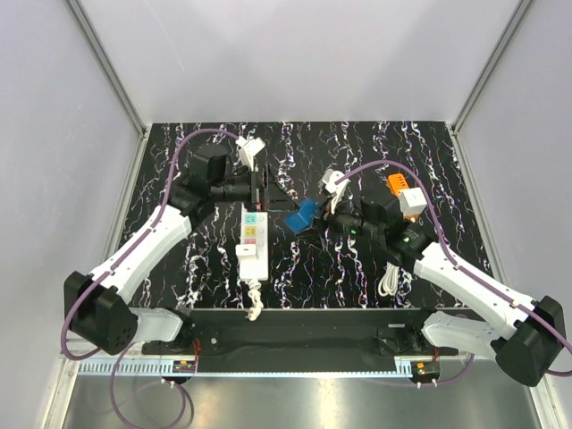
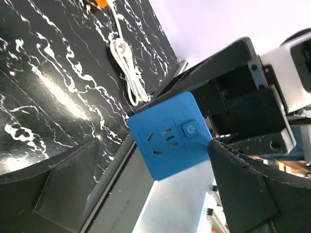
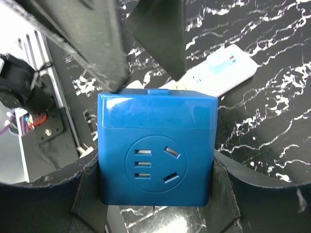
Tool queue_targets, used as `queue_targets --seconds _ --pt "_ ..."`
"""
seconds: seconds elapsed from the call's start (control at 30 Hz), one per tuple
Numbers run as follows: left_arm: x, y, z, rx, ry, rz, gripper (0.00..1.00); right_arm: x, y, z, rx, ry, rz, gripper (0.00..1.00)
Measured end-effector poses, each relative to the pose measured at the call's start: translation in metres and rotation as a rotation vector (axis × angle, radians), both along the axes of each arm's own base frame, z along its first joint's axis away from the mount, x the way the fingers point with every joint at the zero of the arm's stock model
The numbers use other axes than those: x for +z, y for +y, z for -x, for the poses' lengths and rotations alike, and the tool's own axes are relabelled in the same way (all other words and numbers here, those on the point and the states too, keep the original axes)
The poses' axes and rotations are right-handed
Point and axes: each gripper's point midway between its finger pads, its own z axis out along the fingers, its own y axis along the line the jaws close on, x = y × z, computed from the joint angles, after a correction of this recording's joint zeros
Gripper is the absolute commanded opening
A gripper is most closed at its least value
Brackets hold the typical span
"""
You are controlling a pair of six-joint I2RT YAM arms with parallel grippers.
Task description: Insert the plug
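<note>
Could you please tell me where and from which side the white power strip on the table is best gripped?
Grip the white power strip across its two long edges, coming straight down from above. It lies flat on the table, long and narrow, so probably only its short width is narrow enough to pinch.

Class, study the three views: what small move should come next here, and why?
Probably the left gripper should move right to the blue socket cube and close on it, to take it from the right gripper. The cube hangs beside the strip, not over it, and the left gripper stands open, holding nothing.
</note>
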Motion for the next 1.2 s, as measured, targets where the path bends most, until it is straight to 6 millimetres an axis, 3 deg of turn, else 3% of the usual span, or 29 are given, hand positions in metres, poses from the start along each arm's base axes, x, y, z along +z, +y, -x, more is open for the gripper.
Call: queue_targets --seconds 0.4,0.67,0.9,1.0,1.03,1.17,1.2 --pt "-0.025 -0.027 0.016 -0.092 0.102 0.002 0.94 -0.015 0.000 0.003 0.006 -0.010 0.057 0.00" --pt "-0.034 -0.031 0.024 -0.118 0.137 0.014 0.83 -0.021 -0.001 0.002 -0.001 -0.020 0.077 0.00" --pt "-0.042 -0.034 0.022 -0.124 0.172 0.013 0.87 -0.030 -0.001 0.005 0.013 -0.019 0.096 0.00" --pt "-0.046 -0.036 0.020 -0.122 0.195 0.011 0.74 -0.034 -0.001 0.006 0.014 -0.018 0.105 0.00" --pt "-0.046 -0.036 0.020 -0.122 0.202 0.013 0.51 -0.036 -0.002 0.006 0.011 -0.017 0.109 0.00" --pt "-0.049 -0.038 0.019 -0.100 0.254 0.009 0.00 -0.040 -0.006 0.001 -0.009 -0.047 0.136 0.08" --pt "-0.049 -0.038 0.019 -0.100 0.252 0.010 0.00 -0.041 -0.006 0.001 -0.011 -0.046 0.137 0.18"
